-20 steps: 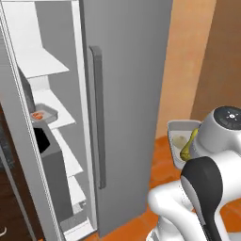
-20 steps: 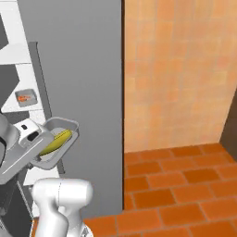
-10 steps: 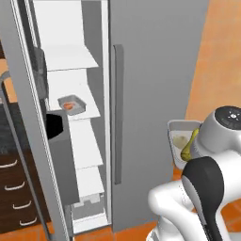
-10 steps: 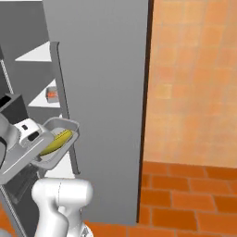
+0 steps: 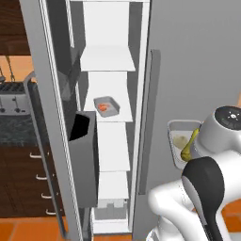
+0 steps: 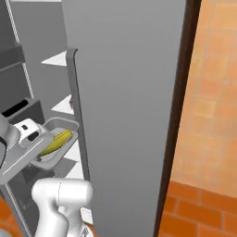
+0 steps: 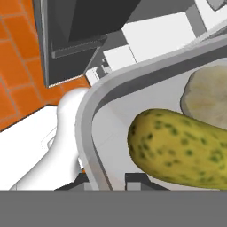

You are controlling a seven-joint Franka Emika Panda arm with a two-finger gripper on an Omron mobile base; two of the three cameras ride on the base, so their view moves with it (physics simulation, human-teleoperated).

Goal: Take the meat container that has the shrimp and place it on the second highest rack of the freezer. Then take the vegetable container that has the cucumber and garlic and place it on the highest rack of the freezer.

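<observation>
At the left of the left base view, the tall silver-grey freezer [image 5: 197, 70] stands with its door open, white shelves stacked inside. The small grey meat tray with the tiny orange-red shrimp [image 5: 103, 108] already sits on the second shelf from the top, near that shelf's front edge, so the first half of the job looks done. The thin flat white highest rack [image 5: 107, 59] above it is bare.

The step in hand appears to be the carry of the second tray. Further right, beside the freezer's closed door, the grey vegetable container [image 6: 55, 143] hangs in the air, off any shelf. The end effector [image 7: 104, 179] is pressed nearly together, pinching the container's near rim.

Inside lie the long yellow-green cucumber [image 7: 177, 148] and the pale cream garlic lump [image 7: 208, 97], just beside each other. The cucumber's long axis runs along the tray's length, away from the pinched rim.

Next, the tray likely needs lifting and swinging left into the opening, level, above the top rack.
</observation>
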